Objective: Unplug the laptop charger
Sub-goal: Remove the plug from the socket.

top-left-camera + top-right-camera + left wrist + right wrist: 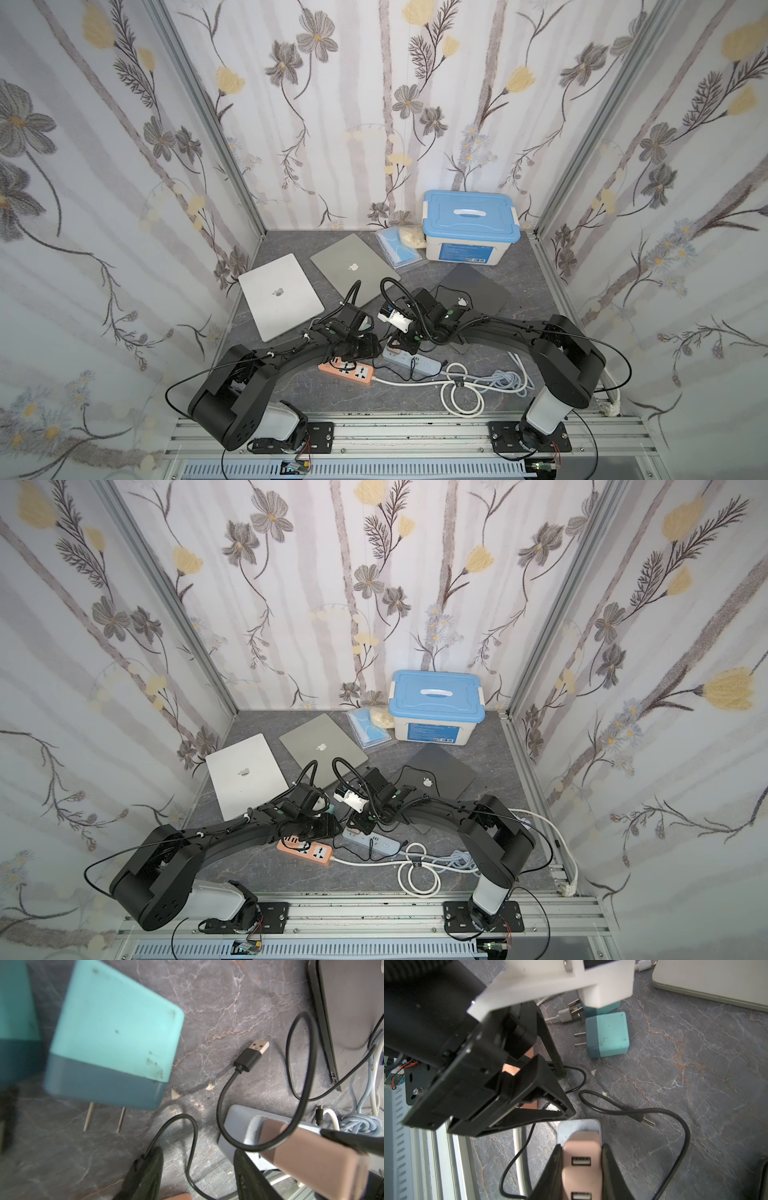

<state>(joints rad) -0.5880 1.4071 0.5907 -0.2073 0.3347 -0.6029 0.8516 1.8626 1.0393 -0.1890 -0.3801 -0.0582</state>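
Grey marbled worktop (316,395) carried three closed laptops toward the back: a silver laptop (278,295), a grey laptop (353,266) and a dark laptop (478,291), with a blue-lidded box (471,220) behind them. Nearer the arms lay an orange power strip (353,371) and a grey power strip (419,362). The right claw (581,1147) was closed on the pink charger (580,1176), which stood at the end of the grey power strip; whether its pins sat in the socket I could not tell. The left claw (196,1152) hung open, gripping nothing. A teal charger (609,1034) lay unplugged on its side, and a black USB plug (254,1051) lay loose.
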